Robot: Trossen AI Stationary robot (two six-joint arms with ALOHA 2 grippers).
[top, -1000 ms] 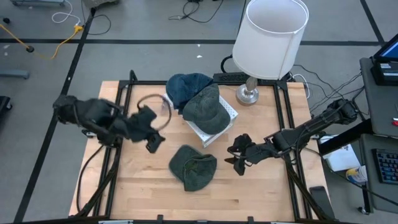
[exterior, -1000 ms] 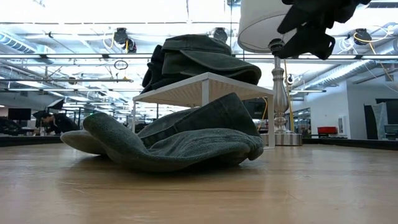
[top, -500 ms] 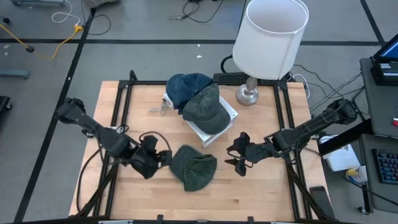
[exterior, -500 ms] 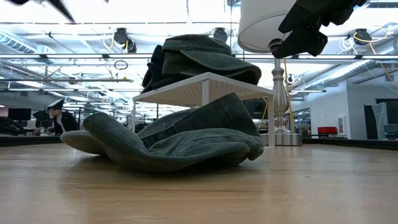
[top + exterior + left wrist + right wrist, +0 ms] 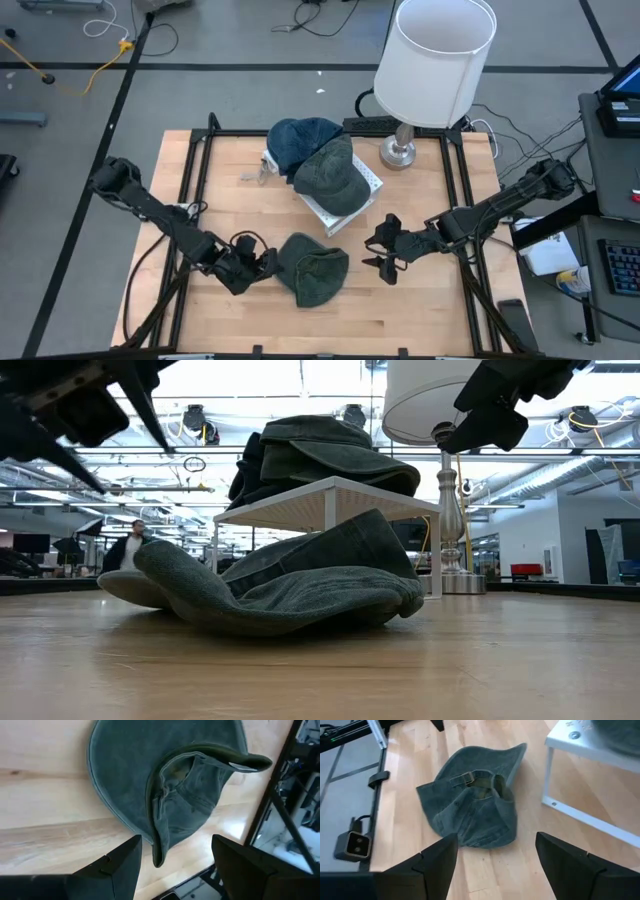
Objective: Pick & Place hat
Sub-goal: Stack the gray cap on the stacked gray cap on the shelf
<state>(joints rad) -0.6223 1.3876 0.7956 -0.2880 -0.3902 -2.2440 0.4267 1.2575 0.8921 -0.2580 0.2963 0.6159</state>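
A dark green hat (image 5: 312, 268) lies crumpled on the table, its strap side up, also seen in the low view (image 5: 280, 585). My left gripper (image 5: 258, 268) hovers open just left of the green hat; in the left wrist view its fingers stand on either side of the hat's brim edge (image 5: 160, 845) without touching. My right gripper (image 5: 384, 250) waits open to the hat's right, and its wrist view shows the green hat (image 5: 470, 810). A blue hat (image 5: 300, 140) and another green hat (image 5: 335, 172) rest on a white rack (image 5: 372, 182).
A tall lamp with a white shade (image 5: 437, 55) stands at the far right, its base (image 5: 398, 152) beside the rack. The rack's legs (image 5: 547, 775) stand on the table just beyond the lying hat. Black frame rails (image 5: 190, 180) run along both table sides. Bare wood lies at the near edge.
My left gripper has swung from beside the rack toward the table's near edge, lowering, then edged right up to the green hat on the table. It has come into the low view at upper left. The hat has not moved.
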